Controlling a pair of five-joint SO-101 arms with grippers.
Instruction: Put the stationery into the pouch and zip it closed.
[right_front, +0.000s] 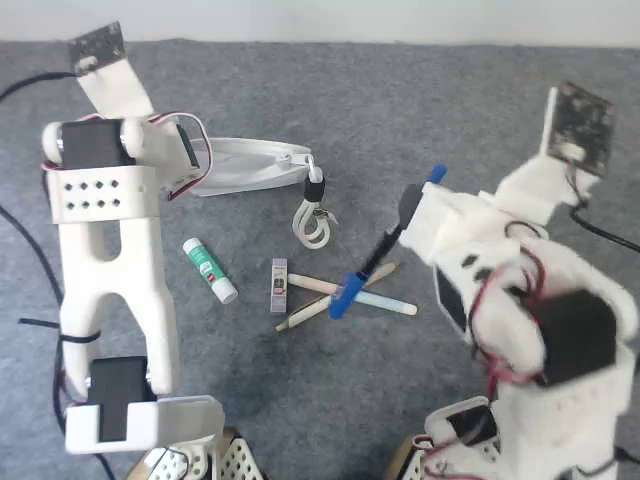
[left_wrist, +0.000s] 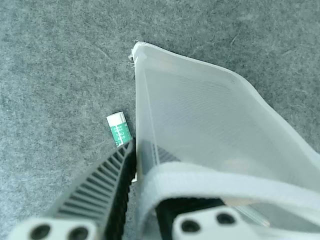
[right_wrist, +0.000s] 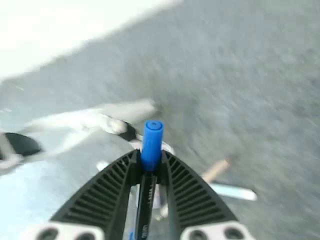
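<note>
— Pouch (right_front: 250, 165) first: where do we place it?

— Toward the far edge of the tabletop (right_front: 420, 90), left of the middle. The high view gives us its zip pull (right_front: 314, 187) at the end nearer the middle, with a white cord loop (right_front: 314, 225) hanging off it.

— And the left fingers (left_wrist: 125, 155)?

— For those we go by the left wrist view. They are clamped on the pouch's banded edge, one ribbed finger outside and the other behind the mesh. Just past the ribbed tip we see the glue stick (left_wrist: 119, 129).

— Where does the high view put the glue stick?

— Left of the tabletop's middle, beside the left arm. To its right, apart from it, lies a small purple packet (right_front: 279, 285). Next to that come a wooden stick and a partly pale blue pen (right_front: 390, 303), crossed, all around the middle.

— The right fingers (right_wrist: 134, 165)?

— They are closed on a black pen (right_wrist: 152, 137). In the right wrist view its blue cap pokes out past the fingertips, and its black barrel is pinched between them.

— What does the high view add?

— That the pen slants over the crossed pair, right of the middle. Its lower blue end overlaps them there. It does not touch them.

— Is the pouch's mouth open?

— We cannot tell from any view.
</note>
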